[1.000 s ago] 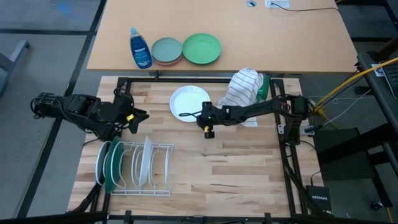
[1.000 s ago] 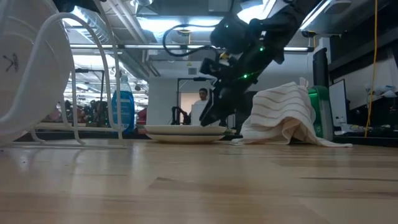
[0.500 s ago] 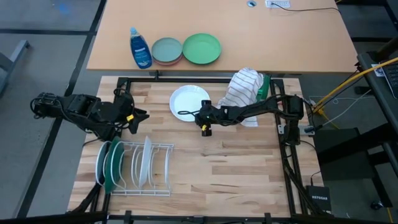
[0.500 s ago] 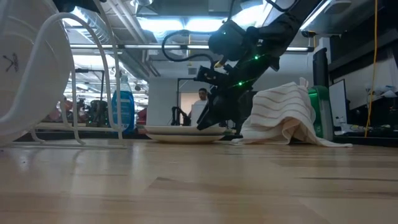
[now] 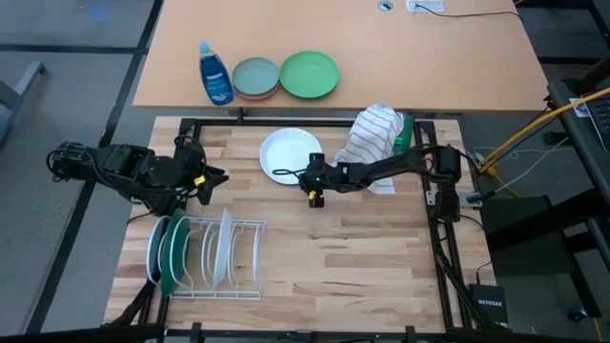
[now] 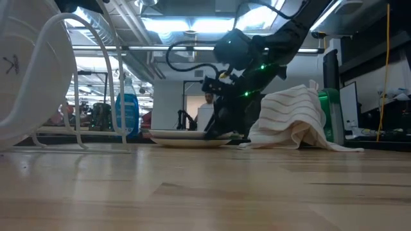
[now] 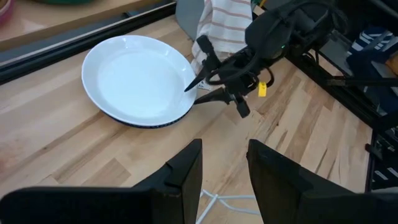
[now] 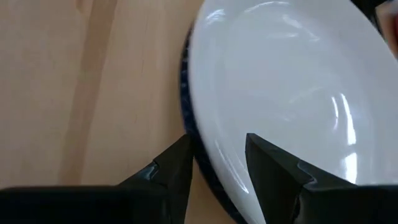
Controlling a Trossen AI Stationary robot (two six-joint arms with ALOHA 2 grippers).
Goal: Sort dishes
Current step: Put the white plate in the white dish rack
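Note:
A white plate [image 5: 291,155] lies on a dark blue speckled plate [image 8: 186,93] at the table's far middle. My right gripper [image 5: 303,173] is open at the stack's near right rim, low over the table. One finger is over the white plate's inside and the other outside the rim. It also shows in the left wrist view [image 7: 191,94]. A dark green plate [image 5: 174,252] and white plates [image 5: 225,246] stand on edge in a wire rack [image 5: 243,257]. My left gripper [image 5: 214,176] is open and empty, just beyond the rack. My right gripper has its fingers [image 8: 267,165] on either side of the white plate's near right rim [image 8: 217,168], coming low from the table's right. I cannot tell whether they touch it. Both plates lie flat on the table.
A striped towel [image 5: 372,133] lies heaped just right of the plates. On the far table are a blue soap bottle [image 5: 214,74], a grey-blue plate over a pink one [image 5: 255,78] and a light green plate [image 5: 309,74]. Bare wood spans the table's near right.
My right gripper has gone a little toward the table's left and down, to the rim of the stacked plates. The plates have kept still.

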